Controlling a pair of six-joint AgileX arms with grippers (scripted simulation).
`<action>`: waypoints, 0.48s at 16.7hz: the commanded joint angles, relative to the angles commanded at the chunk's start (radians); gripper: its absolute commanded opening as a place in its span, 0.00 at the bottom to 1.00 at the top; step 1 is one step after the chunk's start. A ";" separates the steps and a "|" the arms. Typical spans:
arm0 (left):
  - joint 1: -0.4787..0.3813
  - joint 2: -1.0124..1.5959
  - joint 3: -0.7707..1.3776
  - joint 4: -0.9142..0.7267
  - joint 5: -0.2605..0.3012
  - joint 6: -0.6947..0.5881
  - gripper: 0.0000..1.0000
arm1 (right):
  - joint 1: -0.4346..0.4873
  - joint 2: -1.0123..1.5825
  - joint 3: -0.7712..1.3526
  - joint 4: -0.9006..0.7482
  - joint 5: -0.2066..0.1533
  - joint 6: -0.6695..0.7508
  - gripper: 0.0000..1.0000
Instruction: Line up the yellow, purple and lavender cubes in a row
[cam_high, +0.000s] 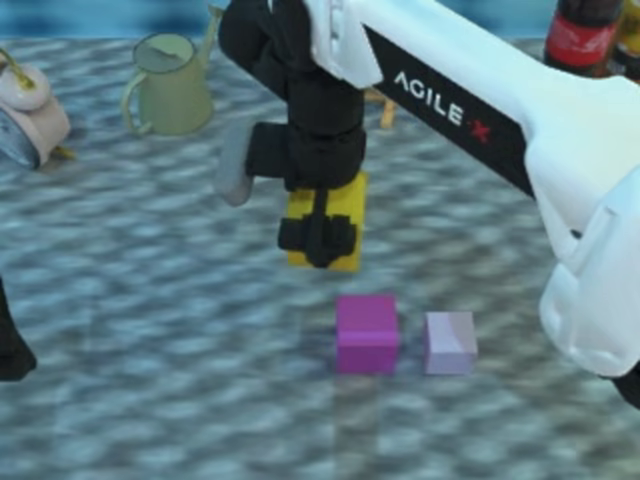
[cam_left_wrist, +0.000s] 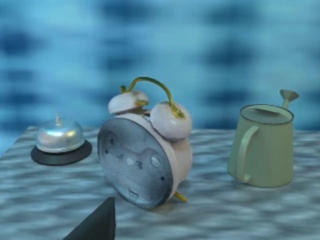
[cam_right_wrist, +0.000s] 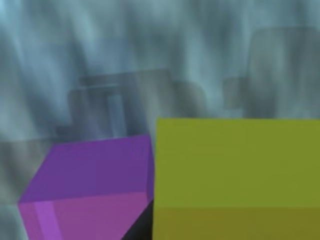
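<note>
My right gripper (cam_high: 318, 238) is shut on the yellow cube (cam_high: 352, 198), which it holds above the table near the middle. In the right wrist view the yellow cube (cam_right_wrist: 235, 170) fills the near side, with the purple cube (cam_right_wrist: 90, 185) lower down beside it. The purple cube (cam_high: 367, 332) rests on the table just in front of the held cube. The smaller lavender cube (cam_high: 449, 342) sits to its right, a small gap between them. My left gripper (cam_high: 10, 352) is parked at the table's left edge.
A green watering can (cam_high: 172, 85) and an alarm clock (cam_high: 30, 105) stand at the back left. A silver bell (cam_left_wrist: 60, 140) sits beyond the clock. A dark bottle (cam_high: 582, 35) is at the back right. My right arm (cam_high: 470, 110) spans the back right.
</note>
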 joint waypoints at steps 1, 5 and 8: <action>0.000 0.000 0.000 0.000 0.000 0.000 1.00 | 0.043 0.034 0.073 -0.033 0.000 0.018 0.00; 0.000 0.000 0.000 0.000 0.000 0.000 1.00 | 0.175 0.133 0.277 -0.128 0.004 0.077 0.00; 0.000 0.000 0.000 0.000 0.000 0.000 1.00 | 0.208 0.155 0.320 -0.150 0.006 0.093 0.00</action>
